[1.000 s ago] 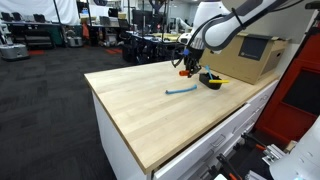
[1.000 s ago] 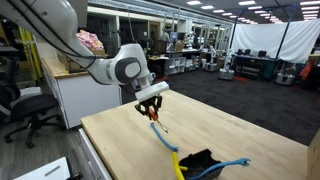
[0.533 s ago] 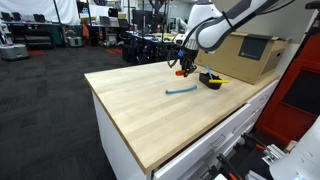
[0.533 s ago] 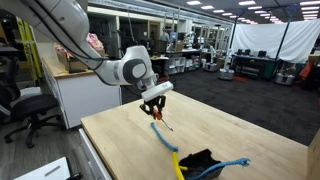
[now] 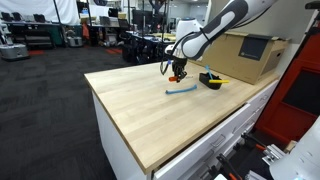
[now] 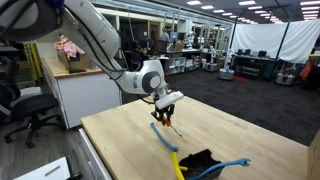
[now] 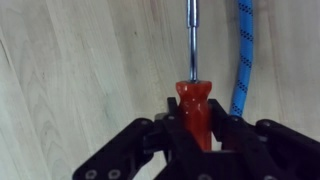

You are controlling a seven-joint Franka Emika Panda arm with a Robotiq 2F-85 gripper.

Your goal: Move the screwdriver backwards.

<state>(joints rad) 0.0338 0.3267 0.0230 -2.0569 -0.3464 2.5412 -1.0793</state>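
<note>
Wooden surface [image 7: 70, 60] | gripper [image 7: 197, 128] pinching screwdriver [image 7: 195, 97] by its orange handle, just beside blue cord [image 7: 243, 50] | light, stiff tool; handle seems best hold.

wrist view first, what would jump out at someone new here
The gripper clamped on the orange-red screwdriver, its steel shaft pointing up the wrist view, beside a light-blue strip. In an exterior view, the white arm reaches over a pale wooden table, near a black-and-yellow object.

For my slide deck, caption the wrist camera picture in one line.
Black gripper clamped on an orange-red-handled screwdriver, its metal shaft over a light wooden tabletop beside a blue braided cord.
</note>
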